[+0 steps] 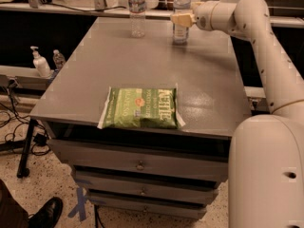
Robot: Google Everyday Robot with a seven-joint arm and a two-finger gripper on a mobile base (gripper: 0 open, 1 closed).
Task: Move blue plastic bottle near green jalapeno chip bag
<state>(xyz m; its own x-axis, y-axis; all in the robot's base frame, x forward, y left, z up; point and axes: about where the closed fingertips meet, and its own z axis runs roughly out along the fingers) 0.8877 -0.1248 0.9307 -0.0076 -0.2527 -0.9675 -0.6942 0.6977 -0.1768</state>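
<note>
The blue plastic bottle (pixel 180 33) stands upright at the far edge of the grey table (pixel 209 84), right of centre. My gripper (pixel 182 19) is at the bottle's middle, reaching in from the right, with the cream arm behind it. The green jalapeno chip bag (pixel 141 109) lies flat at the table's near edge, far from the bottle.
A shorter clear ribbed bottle (pixel 137 11) stands at the far edge, left of the blue one. The table has drawers (pixel 139 165) below. A soap dispenser (pixel 40 64) and a small bottle (pixel 59 59) sit on a low shelf at the left. A shoe (pixel 46 213) shows at bottom left.
</note>
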